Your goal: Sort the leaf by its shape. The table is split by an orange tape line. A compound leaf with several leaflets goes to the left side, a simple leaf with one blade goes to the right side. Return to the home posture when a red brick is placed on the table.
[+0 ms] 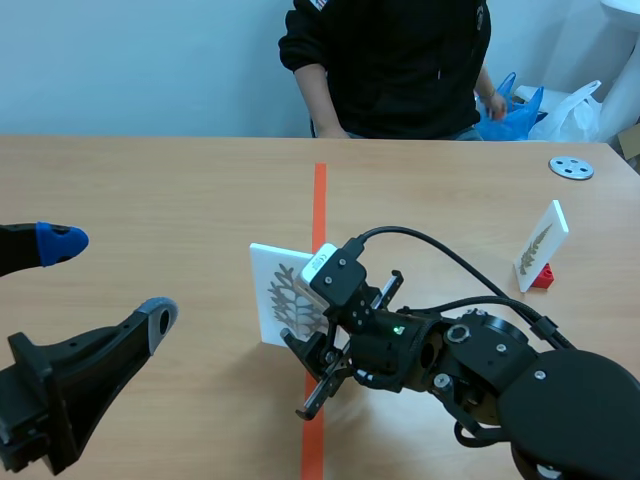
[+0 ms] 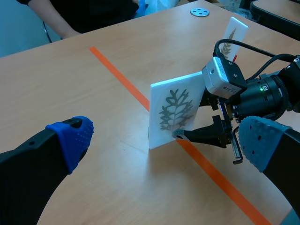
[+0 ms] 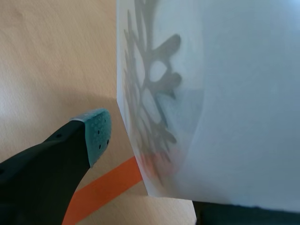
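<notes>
Scene view first: your right gripper [image 1: 312,365] is down low at the orange tape line [image 1: 319,195]. The arm comes in from the right and stretches to the middle of the table [image 1: 150,180], with a cable [image 1: 430,243] looping over the wrist. The leaf card [image 1: 283,293] stands upright at the line, most of it showing left of it. It sits between the jaws, but honestly you can't tell whether they're biting it or just sitting around it. The print looks branched into several leaflets, so I'd call it compound, which means left side. Get the whole card clear of the tape before the jaws come off, and set it down level so it doesn't tip. Well over on the right stands a second card [image 1: 541,243] with a small red block [image 1: 543,278] at its foot. Can't say if that's the brick cue.

Left wrist view: your left gripper [image 2: 168,138] is spread wide with nothing in it, hanging low and facing the card's printed side. Mind it when you go left.

Right wrist view: the card fills nearly everything just ahead, its lower corner over the tape. No help on the grip.
</notes>
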Controlling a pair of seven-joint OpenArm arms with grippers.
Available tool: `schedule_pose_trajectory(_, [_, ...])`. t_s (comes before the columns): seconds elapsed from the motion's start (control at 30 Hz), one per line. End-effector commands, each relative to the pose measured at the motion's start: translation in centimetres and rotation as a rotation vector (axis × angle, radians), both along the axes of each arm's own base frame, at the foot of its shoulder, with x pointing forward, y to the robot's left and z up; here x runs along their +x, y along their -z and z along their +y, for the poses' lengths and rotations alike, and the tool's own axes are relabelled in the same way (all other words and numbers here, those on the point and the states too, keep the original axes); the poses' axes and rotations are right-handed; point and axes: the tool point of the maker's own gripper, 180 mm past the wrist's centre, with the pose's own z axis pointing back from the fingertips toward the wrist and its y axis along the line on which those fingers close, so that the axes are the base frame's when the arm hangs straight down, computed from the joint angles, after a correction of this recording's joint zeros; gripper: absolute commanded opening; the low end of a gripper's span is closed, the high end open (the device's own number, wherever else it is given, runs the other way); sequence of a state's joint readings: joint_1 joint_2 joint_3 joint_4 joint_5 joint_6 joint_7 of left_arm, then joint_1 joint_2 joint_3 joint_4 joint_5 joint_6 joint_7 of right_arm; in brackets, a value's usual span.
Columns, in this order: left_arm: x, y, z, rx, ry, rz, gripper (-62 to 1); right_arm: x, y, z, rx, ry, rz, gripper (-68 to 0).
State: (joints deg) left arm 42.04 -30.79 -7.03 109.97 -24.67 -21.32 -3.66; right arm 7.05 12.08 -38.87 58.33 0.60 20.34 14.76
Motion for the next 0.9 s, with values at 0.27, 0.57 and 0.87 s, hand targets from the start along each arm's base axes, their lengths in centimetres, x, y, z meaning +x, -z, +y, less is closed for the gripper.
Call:
schedule_pose_trajectory(0.27, [0.02, -0.58, -0.26, -0.024, 0.001, -0.016, 1.4, 0.95, -1.66, 0.28, 0.042, 0.002, -0.049, -52.6])
schedule_pose_trajectory(0.57, [0.02, -0.58, -0.26, -0.024, 0.001, -0.016, 1.4, 1.23, -1.84, 0.14, 0.044, 0.016, -0.064, -60.3])
schedule_pose_trajectory(0.87, [0.02, -0.58, -0.26, -0.024, 0.001, -0.016, 1.4, 1.23, -1.84, 0.14, 0.044, 0.016, -0.064, -65.6])
